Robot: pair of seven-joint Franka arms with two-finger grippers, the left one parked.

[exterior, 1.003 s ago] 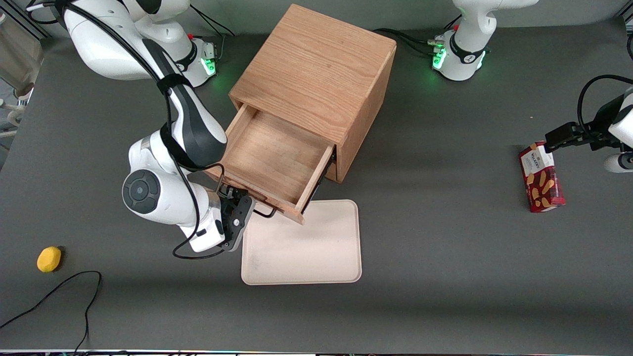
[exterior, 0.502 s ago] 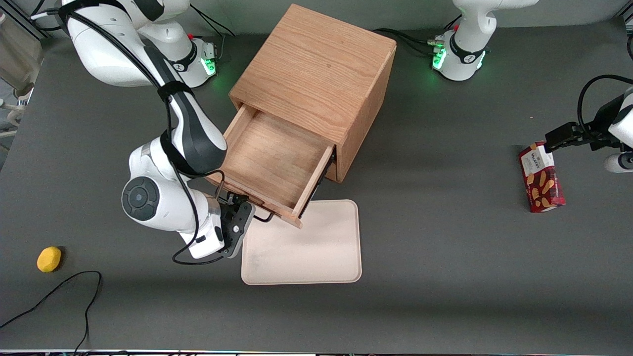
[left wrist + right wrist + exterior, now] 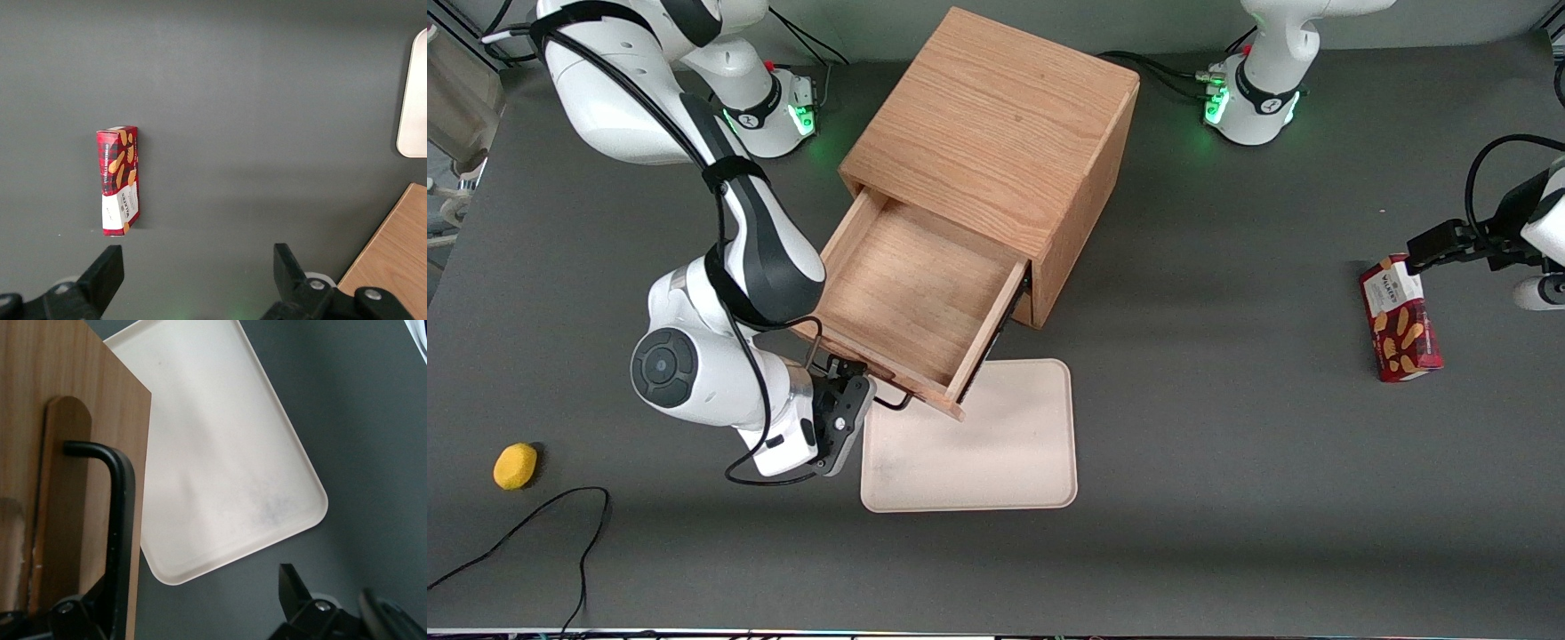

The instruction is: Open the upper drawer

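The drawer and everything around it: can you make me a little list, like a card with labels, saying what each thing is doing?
drawer: pulled far out of the cabinet, nothing inside
handle: thin black bar on the drawer front
hand: at the handle, open, one finger each side of the bar
tray: pale, flat on the table, drawer's front corner hangs over its edge
lemon: on the table toward the working arm's end
biscuit box: red, lying flat toward the parked arm's end
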